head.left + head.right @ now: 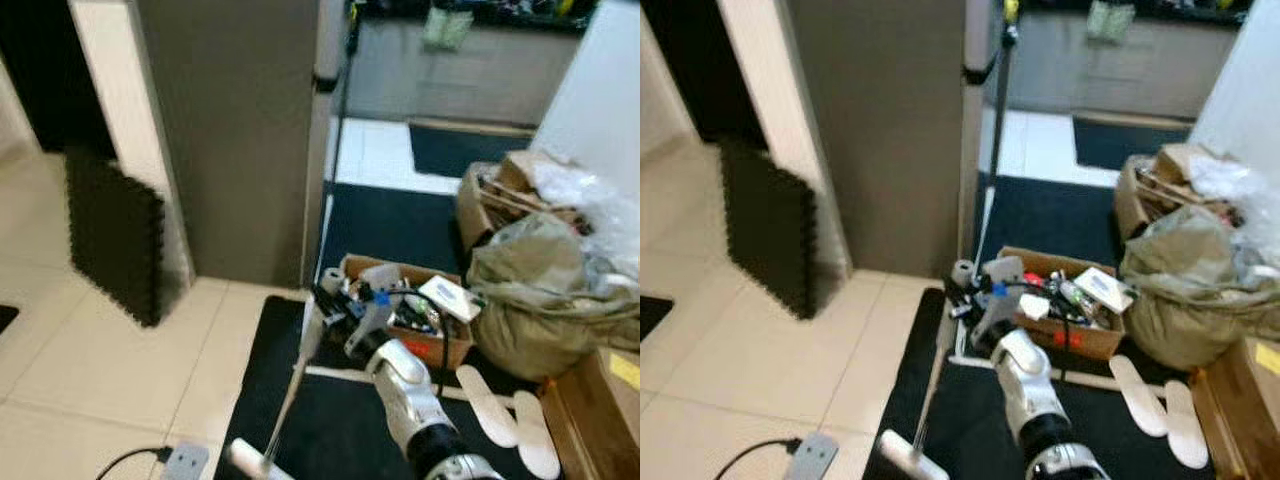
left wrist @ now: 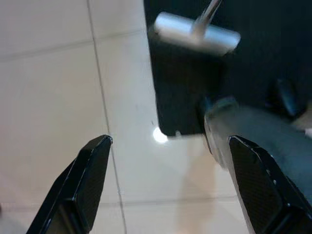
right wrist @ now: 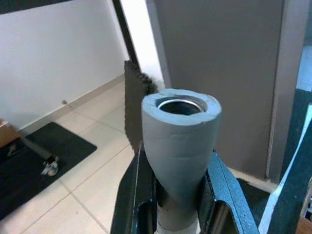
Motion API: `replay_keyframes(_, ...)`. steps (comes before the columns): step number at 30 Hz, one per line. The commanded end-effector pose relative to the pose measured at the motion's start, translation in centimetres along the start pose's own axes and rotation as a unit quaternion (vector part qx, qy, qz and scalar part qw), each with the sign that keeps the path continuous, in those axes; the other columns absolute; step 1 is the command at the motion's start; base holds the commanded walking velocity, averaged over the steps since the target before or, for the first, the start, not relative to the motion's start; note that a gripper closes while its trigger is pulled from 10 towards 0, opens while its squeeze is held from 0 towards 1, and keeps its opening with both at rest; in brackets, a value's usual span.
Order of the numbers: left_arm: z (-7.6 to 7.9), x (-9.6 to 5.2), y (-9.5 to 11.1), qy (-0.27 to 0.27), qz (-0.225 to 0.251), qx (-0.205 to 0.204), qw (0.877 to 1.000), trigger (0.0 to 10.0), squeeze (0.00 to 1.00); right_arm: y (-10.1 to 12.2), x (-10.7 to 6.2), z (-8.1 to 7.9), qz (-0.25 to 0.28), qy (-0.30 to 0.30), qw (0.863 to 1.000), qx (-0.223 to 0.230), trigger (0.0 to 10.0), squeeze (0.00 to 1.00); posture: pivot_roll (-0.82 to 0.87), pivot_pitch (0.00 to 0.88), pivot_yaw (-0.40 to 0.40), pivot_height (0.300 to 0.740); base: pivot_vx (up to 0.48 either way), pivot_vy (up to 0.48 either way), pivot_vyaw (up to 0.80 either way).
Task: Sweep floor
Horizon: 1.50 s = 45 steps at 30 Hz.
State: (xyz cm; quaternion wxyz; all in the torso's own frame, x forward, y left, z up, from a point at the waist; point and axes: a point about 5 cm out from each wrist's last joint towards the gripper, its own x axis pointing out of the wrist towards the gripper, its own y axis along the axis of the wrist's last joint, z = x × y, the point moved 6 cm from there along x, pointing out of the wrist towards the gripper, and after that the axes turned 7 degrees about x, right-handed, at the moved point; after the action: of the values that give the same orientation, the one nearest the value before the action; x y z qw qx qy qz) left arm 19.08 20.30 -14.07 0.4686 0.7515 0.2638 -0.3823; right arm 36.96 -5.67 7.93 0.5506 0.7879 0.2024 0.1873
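One broom handle (image 3: 181, 146), grey foam grip, clamped between right gripper (image 3: 179, 214) fingers, slanting down to pale broom head (image 1: 908, 455) on black mat (image 1: 970, 420). Left gripper (image 2: 170, 190) spread wide, holding nothing, above tile floor (image 2: 53, 97) at mat edge. Cardboard box (image 1: 455, 350) of clutter just beyond.

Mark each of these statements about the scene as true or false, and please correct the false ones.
1. The right end effector is shut on the grey handle of the sweeper. True.
2. The sweeper head rests on the black mat. True.
3. The left end effector holds the sweeper handle. False: it is open over the pale tile floor, holding nothing.
4. The cardboard box of clutter is empty. False: it holds many small items.
5. Two pale slippers lie on the mat near the olive bag. True.
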Motion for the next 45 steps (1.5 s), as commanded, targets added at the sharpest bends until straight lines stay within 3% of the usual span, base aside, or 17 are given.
replay_keyframes(1,0.5,-0.1,-0.3,-0.008,-0.005,0.006,1.000,10.0,0.00,1.1,0.1,0.3,0.018,-0.001,1.000,-0.002,10.0,0.00,0.00,0.000,-0.022,0.740,0.465,0.000,0.00)
replay_keyframes(19,0.7,-0.1,-0.6,-0.010,-0.007,0.005,1.000,10.0,0.00,1.3,0.7,0.0,0.015,-0.002,1.000,-0.009,10.0,0.00,0.01,0.000,-0.035,0.740,0.465,0.000,0.13)
replay_keyframes(23,0.6,-0.2,-0.7,-0.009,-0.009,0.006,1.000,10.0,0.00,1.2,0.9,-2.2,0.013,0.057,0.998,-0.013,10.0,0.00,0.02,0.000,-0.041,0.740,0.465,0.000,0.00)
replay_keyframes(29,0.5,-0.2,-0.8,-0.009,-0.009,0.006,1.000,10.0,0.00,0.6,0.8,-3.8,0.004,0.098,0.995,-0.025,10.0,0.00,0.03,0.000,-0.044,0.740,0.465,0.000,0.37)
replay_keyframes(34,0.5,-0.2,-0.9,-0.009,-0.009,0.005,1.000,10.0,0.00,0.4,0.9,-3.8,-0.002,0.089,0.996,-0.021,10.0,0.00,0.03,0.000,-0.047,0.740,0.465,0.000,0.72)
replay_keyframes(45,0.6,-0.3,-1.4,-0.008,-0.013,-0.002,1.000,10.0,0.00,-0.1,1.3,-3.7,-0.017,0.076,0.996,-0.035,10.0,0.00,0.04,0.000,-0.053,0.740,0.465,0.000,0.00)
